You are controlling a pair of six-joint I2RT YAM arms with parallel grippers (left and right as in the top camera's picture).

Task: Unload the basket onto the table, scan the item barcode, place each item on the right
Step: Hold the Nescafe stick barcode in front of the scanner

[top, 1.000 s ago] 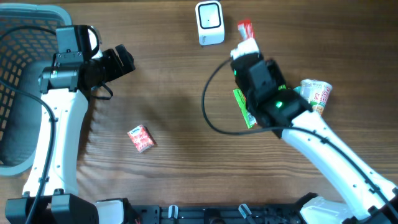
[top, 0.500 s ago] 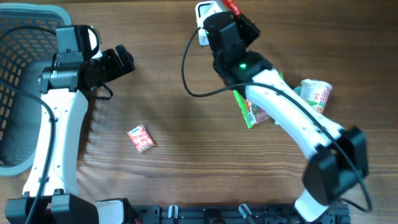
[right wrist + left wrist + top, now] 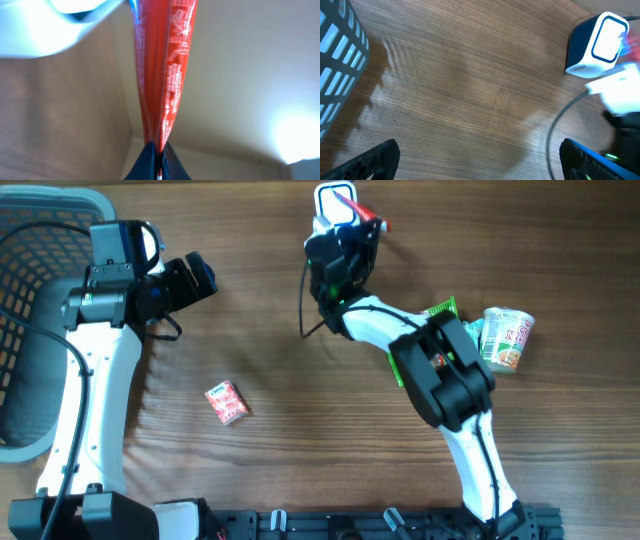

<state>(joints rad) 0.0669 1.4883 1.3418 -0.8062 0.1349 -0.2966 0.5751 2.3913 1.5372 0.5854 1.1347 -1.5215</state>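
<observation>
the right gripper (image 3: 159, 158) is clenched on a thin red packet (image 3: 161, 75), pinching its bottom edge between the dark fingertips at the lower middle of the right wrist view, so the packet stands up through the centre of that frame with small white print along its side. from overhead the same packet (image 3: 362, 210) sits at the top centre of the frame, slanting just over the right side of the white scanner (image 3: 330, 194), whose light face is partly covered by it; whether the two touch cannot be told. the left wrist view shows the scanner (image 3: 597, 45) in its upper right corner, white front on a dark blue body, standing on the wooden table (image 3: 470, 85). the left gripper (image 3: 198, 276) hangs released and grasping nothing in the upper left of the overhead frame, its jaws spread wide, beside the grey basket (image 3: 30, 240). a small red pack (image 3: 226, 402) lies alone at lower left of centre. a green packet (image 3: 441, 310) and a noodle cup (image 3: 506, 338) lie at the right, the green one partly under the right arm.
</observation>
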